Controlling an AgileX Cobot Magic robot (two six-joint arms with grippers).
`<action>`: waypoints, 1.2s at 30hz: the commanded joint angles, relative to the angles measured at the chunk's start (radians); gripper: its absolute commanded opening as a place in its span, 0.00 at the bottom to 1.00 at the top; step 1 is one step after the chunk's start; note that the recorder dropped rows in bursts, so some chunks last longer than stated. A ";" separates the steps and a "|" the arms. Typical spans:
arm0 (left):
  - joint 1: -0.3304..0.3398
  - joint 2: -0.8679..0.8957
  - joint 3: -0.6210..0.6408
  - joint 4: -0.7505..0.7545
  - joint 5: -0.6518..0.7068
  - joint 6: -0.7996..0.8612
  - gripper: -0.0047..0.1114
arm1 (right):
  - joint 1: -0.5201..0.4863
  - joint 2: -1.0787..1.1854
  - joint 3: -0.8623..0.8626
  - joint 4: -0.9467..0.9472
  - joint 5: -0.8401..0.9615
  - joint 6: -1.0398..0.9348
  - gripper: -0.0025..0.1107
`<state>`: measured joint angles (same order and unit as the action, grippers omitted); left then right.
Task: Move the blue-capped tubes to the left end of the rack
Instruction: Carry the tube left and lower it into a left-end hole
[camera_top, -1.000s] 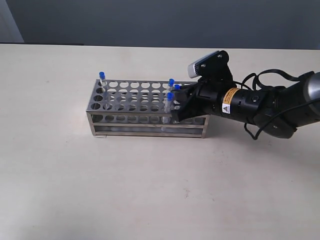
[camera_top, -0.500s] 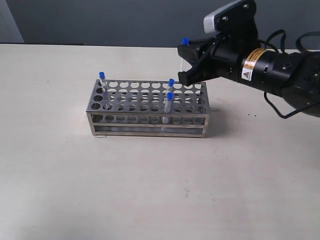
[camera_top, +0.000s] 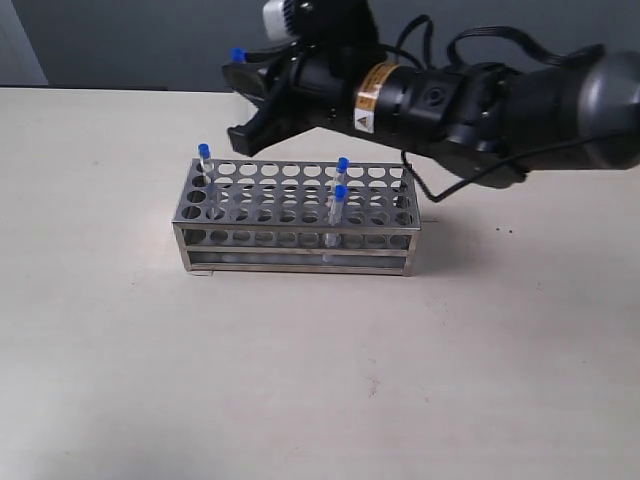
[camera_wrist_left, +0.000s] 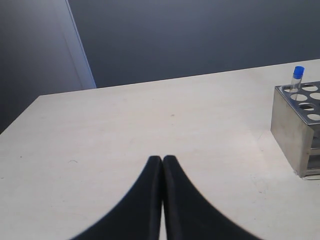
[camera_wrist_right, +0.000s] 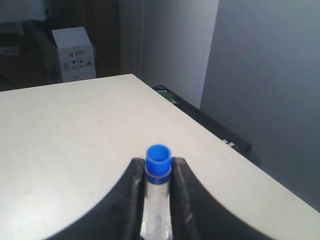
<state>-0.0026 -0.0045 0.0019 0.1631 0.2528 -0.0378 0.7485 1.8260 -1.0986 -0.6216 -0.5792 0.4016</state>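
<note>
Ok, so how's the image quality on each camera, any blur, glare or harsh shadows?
Exterior view: even, soft light, no harsh shadows, only a mild sheen on the rack. Left wrist view: the left gripper is dark and soft-edged, the table behind it sharper. Right wrist view: the blue-capped tube reads clearly in the right gripper.

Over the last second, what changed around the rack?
The right gripper pulled one blue-capped tube out of the right part of the rack, lifted it and carried it left. It now holds it up near the rack's left end. Unchanged: the rack, the left-end tube, and the back tube and front tube right of centre.
</note>
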 joint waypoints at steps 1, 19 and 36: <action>-0.007 0.004 -0.002 -0.001 -0.014 -0.003 0.04 | 0.043 0.116 -0.103 -0.005 0.002 0.011 0.02; -0.007 0.004 -0.002 -0.001 -0.014 -0.003 0.04 | 0.063 0.268 -0.242 -0.009 0.047 0.043 0.02; -0.007 0.004 -0.002 -0.001 -0.014 -0.003 0.04 | 0.063 0.346 -0.242 -0.009 0.023 0.043 0.02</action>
<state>-0.0026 -0.0045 0.0019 0.1631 0.2528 -0.0378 0.8111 2.1639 -1.3369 -0.6278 -0.5417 0.4456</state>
